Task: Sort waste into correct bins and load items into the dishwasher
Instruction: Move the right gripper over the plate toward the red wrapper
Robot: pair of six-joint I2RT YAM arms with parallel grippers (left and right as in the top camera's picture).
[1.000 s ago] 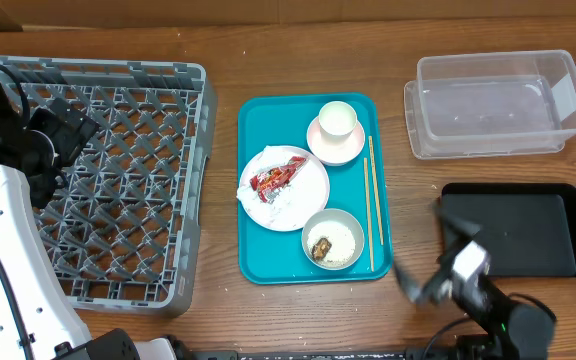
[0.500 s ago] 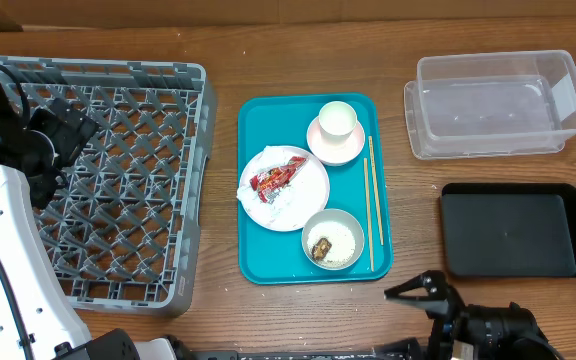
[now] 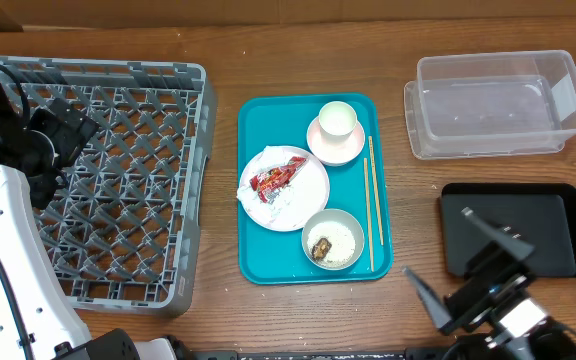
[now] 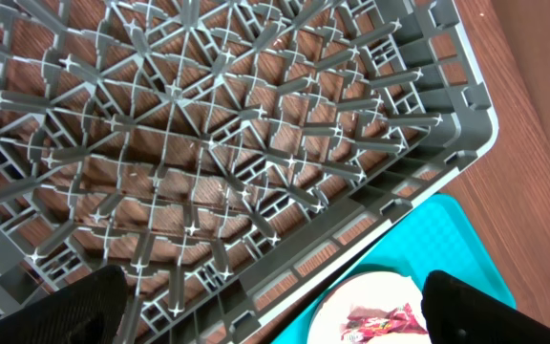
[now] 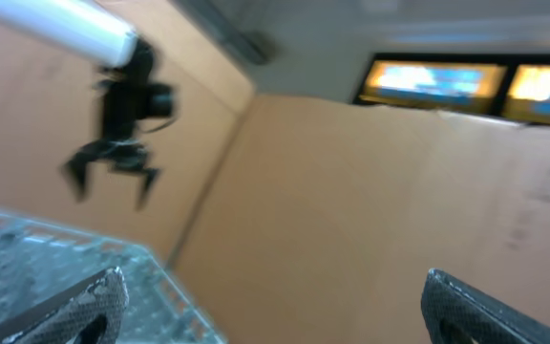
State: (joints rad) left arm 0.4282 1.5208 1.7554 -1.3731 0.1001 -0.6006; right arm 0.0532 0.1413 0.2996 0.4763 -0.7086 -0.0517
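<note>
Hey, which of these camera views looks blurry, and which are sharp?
Right wrist view: motion-blurred all over except the right fingers. Overhead view: sharp and evenly lit, down to the rack lattice. Left wrist view: rack crisp, left fingers dark, soft blobs in the bottom corners.

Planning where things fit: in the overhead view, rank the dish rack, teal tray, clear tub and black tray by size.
Largest first: dish rack, teal tray, then clear tub and black tray, too alike to rank.
</note>
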